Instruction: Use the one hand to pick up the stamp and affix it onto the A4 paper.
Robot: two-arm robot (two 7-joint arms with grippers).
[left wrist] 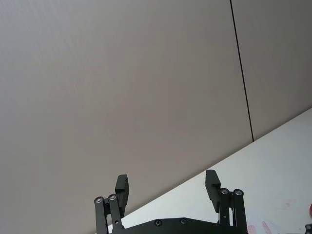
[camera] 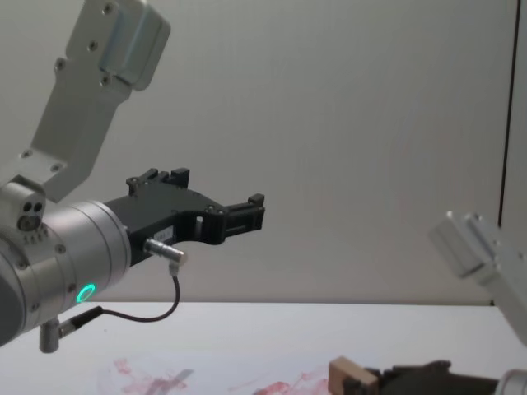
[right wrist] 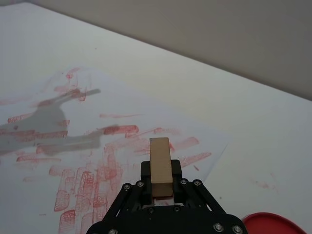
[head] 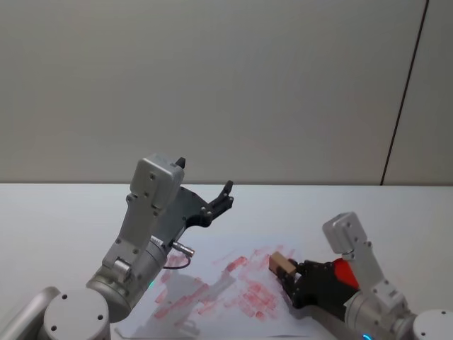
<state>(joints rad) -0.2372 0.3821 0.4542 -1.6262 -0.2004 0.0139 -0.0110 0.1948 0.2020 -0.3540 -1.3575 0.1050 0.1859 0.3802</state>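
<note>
Right gripper [right wrist: 161,171] pinching the stamp [right wrist: 160,157] over the red-smeared A4 paper [right wrist: 122,105], left gripper [left wrist: 167,181] raised high, spread wide apart

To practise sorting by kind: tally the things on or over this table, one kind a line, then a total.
stamp: 1
A4 paper: 1
red ink pad: 1
Grippers: 2 (left gripper, open, raised; right gripper, shut on the stamp)
Total: 5

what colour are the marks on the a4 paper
Red, smeared across the white A4 paper; clearest in the right wrist view.
</note>
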